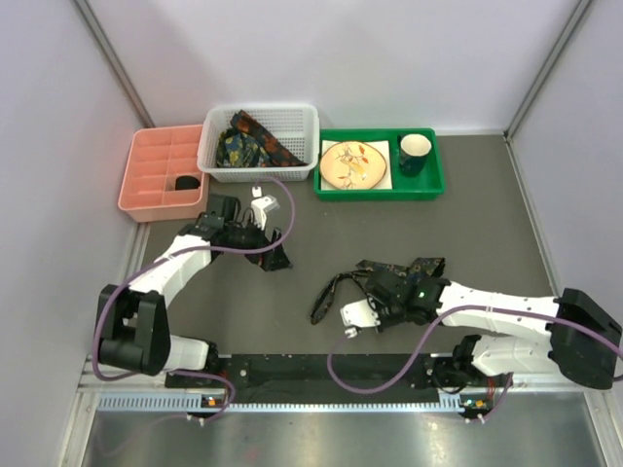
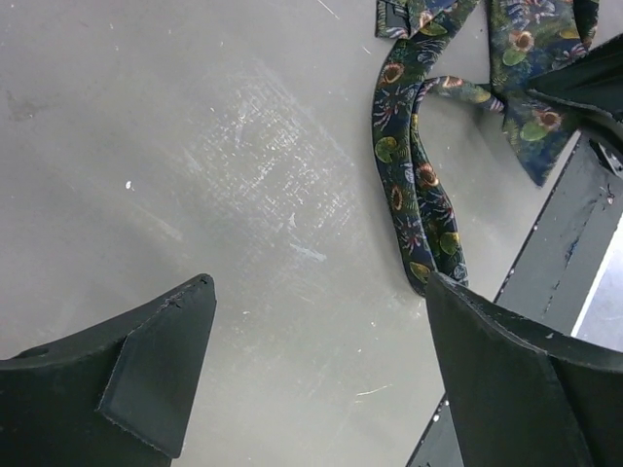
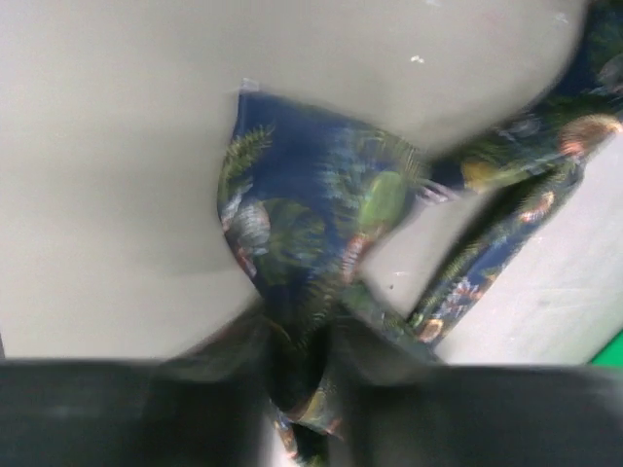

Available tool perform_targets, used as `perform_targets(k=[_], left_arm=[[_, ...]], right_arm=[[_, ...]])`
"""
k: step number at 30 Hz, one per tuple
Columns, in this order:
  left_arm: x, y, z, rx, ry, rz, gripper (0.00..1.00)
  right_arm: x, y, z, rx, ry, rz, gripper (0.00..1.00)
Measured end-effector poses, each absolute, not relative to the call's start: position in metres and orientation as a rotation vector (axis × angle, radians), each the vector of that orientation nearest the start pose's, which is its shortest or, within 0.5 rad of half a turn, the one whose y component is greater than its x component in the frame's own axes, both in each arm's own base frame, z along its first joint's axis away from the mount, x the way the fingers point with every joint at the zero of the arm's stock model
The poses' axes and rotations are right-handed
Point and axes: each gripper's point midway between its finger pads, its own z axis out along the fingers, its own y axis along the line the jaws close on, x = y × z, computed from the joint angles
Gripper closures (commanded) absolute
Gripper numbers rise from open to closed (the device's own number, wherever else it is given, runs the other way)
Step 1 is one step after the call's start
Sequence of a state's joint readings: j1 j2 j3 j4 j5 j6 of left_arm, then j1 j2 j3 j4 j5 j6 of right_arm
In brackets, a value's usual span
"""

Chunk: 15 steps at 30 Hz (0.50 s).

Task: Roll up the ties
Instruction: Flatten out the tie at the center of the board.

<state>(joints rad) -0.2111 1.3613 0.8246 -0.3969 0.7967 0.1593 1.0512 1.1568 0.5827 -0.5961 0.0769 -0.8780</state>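
Nearest the arm bases, the right end effector is low over the grey surface and clenched on a tie. The dark floral fabric is bunched in the narrow gap between its fingers, though the wrist view is blurred. This tie lies crumpled around the middle of the surface. Its narrow part trails left toward the near edge and a wider part lies to the right, beside the right arm.

A little farther back and to the left, the left end effector is released. Its fingers stand wide apart over bare surface with nothing between them. The tie's doubled narrow strand lies just beyond its right finger.

Along the far edge, more ties are heaped in a white basket. A pink compartment tray sits to its left. To its right, a green tray carries a plate and a dark cup.
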Motion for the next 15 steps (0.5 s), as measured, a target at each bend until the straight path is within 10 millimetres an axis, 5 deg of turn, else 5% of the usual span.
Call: perform_targets(k=[3,7,12,15], left_arm=[[0.259,-0.177,0.116,0.779,2.227,-0.991,0.09],[0.257,-0.174,0.122,0.832,2.186,-0.960,0.10],[0.252,-0.172,0.120,0.961,2.121,-0.931,0.08],[0.251,-0.174,0.119,1.045,2.074,-0.916,0.08]], right_arm=[[0.162,0.176,0.045,-2.160,1.620,-0.098,1.00],[0.189,0.178,0.085,-1.926,1.722,-0.083,1.00],[0.236,0.151,0.154,-1.525,1.884,-0.052,0.99],[0.239,0.138,0.163,-1.432,1.958,-0.015,1.00]])
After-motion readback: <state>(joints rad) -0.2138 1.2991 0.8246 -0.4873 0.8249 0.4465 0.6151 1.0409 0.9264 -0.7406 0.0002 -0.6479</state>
